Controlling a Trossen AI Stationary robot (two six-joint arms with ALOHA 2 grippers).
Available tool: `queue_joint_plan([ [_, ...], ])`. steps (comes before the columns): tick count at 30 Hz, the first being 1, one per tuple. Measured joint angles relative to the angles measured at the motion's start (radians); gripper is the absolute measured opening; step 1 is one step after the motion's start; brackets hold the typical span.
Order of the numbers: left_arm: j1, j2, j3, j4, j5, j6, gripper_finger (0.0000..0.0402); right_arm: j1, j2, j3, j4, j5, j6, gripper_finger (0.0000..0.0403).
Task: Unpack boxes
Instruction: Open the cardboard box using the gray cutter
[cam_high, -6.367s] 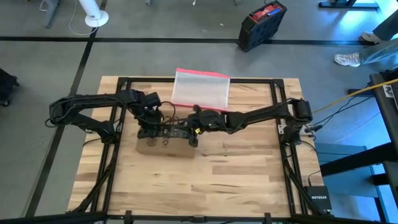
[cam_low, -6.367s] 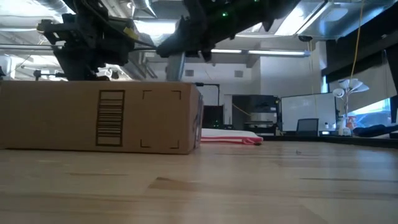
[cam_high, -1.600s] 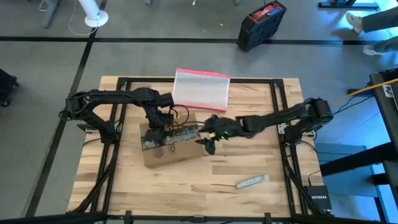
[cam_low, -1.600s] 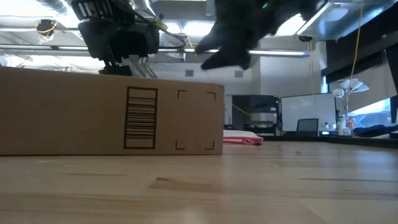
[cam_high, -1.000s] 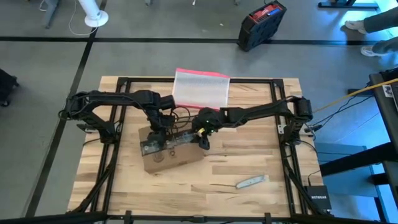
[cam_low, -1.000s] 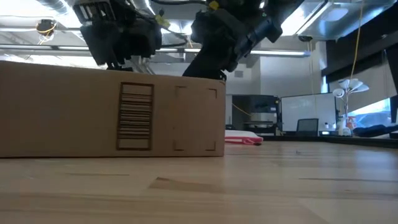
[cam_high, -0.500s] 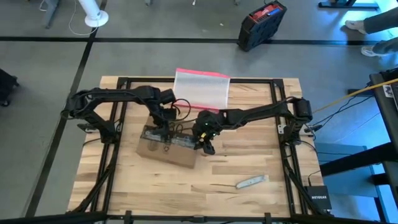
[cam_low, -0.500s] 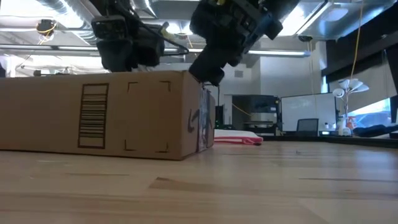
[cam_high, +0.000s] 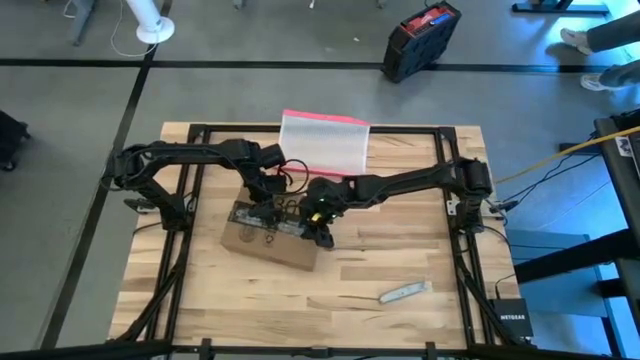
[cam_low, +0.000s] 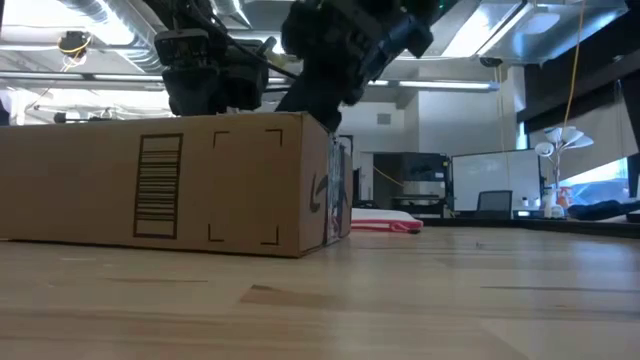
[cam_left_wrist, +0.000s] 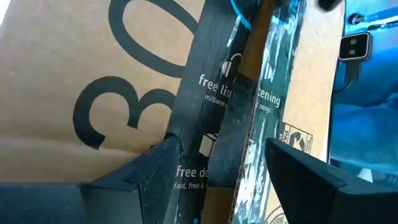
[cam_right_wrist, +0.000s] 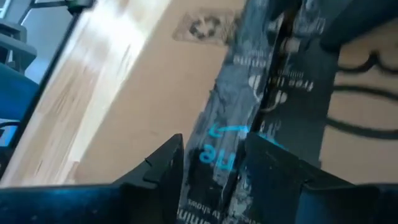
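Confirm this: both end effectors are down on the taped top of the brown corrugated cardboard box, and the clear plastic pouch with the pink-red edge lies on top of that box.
Not quite. The clear plastic pouch with the pink-red edge lies flat on the wooden table, apart from the brown corrugated cardboard box, as the high view shows. The left end effector and right end effector are indeed on its taped top.
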Motion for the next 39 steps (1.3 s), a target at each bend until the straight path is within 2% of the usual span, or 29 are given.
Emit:
queue_joint_plan([
  [3, 0.000, 0.000, 0.000, -0.001, 0.002, -0.001, 0.0235, 0.000, 0.041, 0.028, -0.016, -0.024, 0.019, 0.0163],
  [9, 0.000, 0.002, -0.002, -0.002, 0.007, -0.001, 0.0235, -0.002, 0.093, 0.101, -0.043, -0.162, 0.041, 0.0163],
  [12, -0.001, 0.002, -0.002, -0.002, 0.000, 0.002, 0.0235, 0.011, 0.094, 0.148, -0.105, -0.193, 0.017, 0.0154],
  [16, 0.011, 0.001, -0.001, 0.018, -0.007, 0.005, 0.0235, 0.021, 0.094, 0.205, -0.223, -0.203, -0.057, 0.0092],
  [19, 0.027, 0.001, -0.001, 0.058, -0.007, -0.023, 0.0235, 0.022, 0.094, 0.222, -0.228, -0.261, -0.066, 0.0023],
  [20, 0.032, 0.001, -0.001, 0.068, -0.014, -0.035, 0.0235, 0.022, 0.095, 0.231, -0.232, -0.283, -0.066, 0.0012],
  [24, 0.045, 0.002, -0.002, 0.101, -0.034, -0.059, 0.0235, 0.027, 0.086, 0.273, -0.220, -0.333, -0.063, 0.0016],
  [32, 0.049, 0.002, 0.000, 0.101, -0.038, -0.076, 0.0235, 0.025, 0.091, 0.273, -0.233, -0.332, -0.065, 0.0004],
  [36, 0.050, 0.000, 0.050, 0.035, -0.053, -0.066, 0.0235, 0.038, 0.091, 0.304, -0.280, -0.293, -0.080, 0.0001],
  [39, 0.054, -0.013, 0.123, -0.003, -0.101, -0.038, 0.0235, 0.041, 0.091, 0.339, -0.369, -0.261, -0.119, 0.0001],
])
